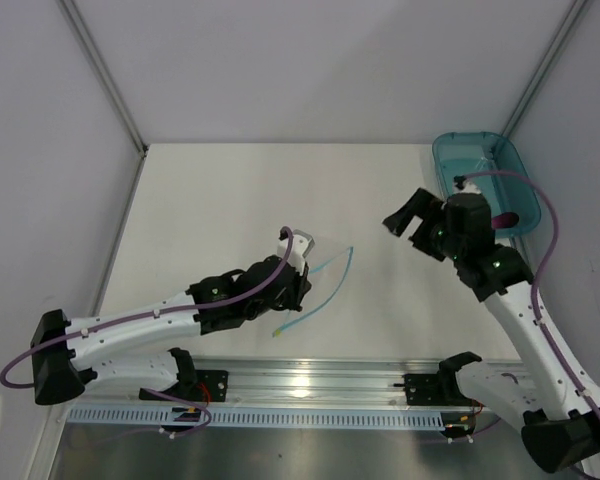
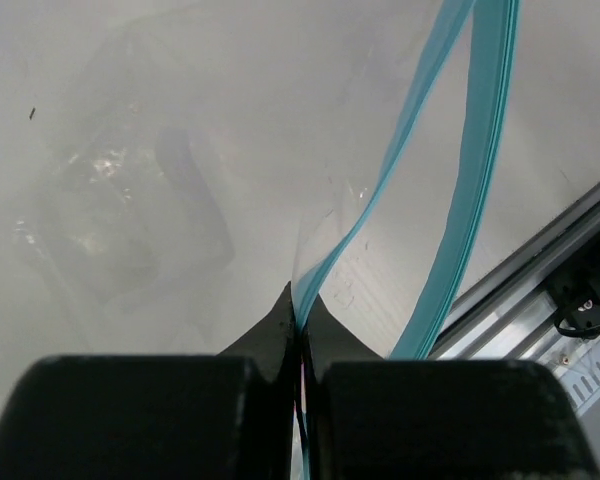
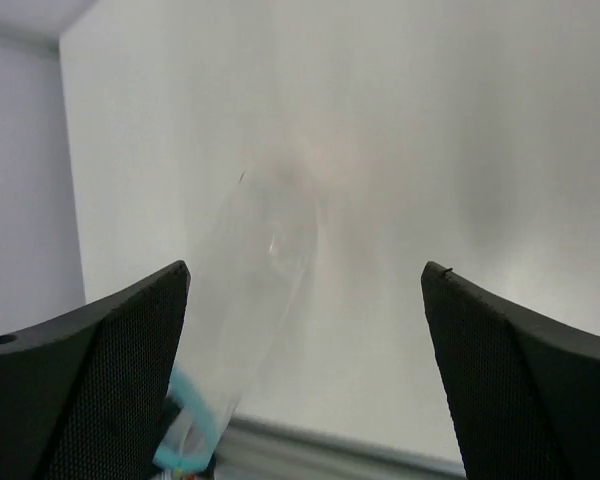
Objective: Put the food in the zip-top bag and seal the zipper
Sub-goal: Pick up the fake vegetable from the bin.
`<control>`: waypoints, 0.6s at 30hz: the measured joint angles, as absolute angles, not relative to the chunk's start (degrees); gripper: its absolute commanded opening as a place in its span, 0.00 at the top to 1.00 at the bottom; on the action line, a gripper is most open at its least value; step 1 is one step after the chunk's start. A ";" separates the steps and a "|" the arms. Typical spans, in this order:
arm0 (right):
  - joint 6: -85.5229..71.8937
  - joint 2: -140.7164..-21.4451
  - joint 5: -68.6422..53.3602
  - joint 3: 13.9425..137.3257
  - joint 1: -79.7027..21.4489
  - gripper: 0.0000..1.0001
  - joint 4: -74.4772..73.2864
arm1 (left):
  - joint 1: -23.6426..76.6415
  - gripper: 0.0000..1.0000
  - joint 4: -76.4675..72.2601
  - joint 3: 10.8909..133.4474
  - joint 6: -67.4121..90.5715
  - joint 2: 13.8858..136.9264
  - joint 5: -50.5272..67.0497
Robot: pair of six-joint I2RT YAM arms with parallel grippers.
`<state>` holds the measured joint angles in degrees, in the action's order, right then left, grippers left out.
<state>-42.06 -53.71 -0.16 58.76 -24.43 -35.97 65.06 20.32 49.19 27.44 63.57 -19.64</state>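
Clear, crinkly plastic: the bag (image 1: 323, 263) sits near the middle of the white table (image 1: 220, 200), with its mouth turned toward the right. The teal zipper (image 1: 332, 285) along that mouth is unsealed. In the left wrist view its 2 strips spread apart, leaving an open gap between them.

The left gripper (image 1: 298, 272) reaches in from the near left and is clamped tight on 1 strip of the zipper, its fingers pressed together with only the thin teal edge between them.

The right gripper (image 1: 412, 224) hangs to the right of the bag, apart from it. Its fingers (image 3: 130, 340) are spread wide and hold nothing. Its wrist view shows the bag only as a pale blur with a teal end at the lower left.

A teal tray (image 1: 450, 165) stands at the far right corner. In it lies 1 dark purple piece of food (image 1: 504, 219), partly hidden behind the right arm.
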 measured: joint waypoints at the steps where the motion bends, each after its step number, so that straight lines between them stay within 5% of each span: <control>1: -40.99 -54.48 -0.10 60.18 -21.58 0.01 -36.40 | 64.95 0.99 19.94 49.21 26.89 63.09 -19.16; 9: -35.59 -69.01 -1.50 67.70 2.96 0.03 -34.98 | 63.05 1.00 19.86 49.95 24.43 62.81 -16.27; 18: -34.65 -86.76 -0.64 79.59 12.58 0.07 -33.12 | 59.75 0.99 18.92 49.95 23.27 62.81 -11.49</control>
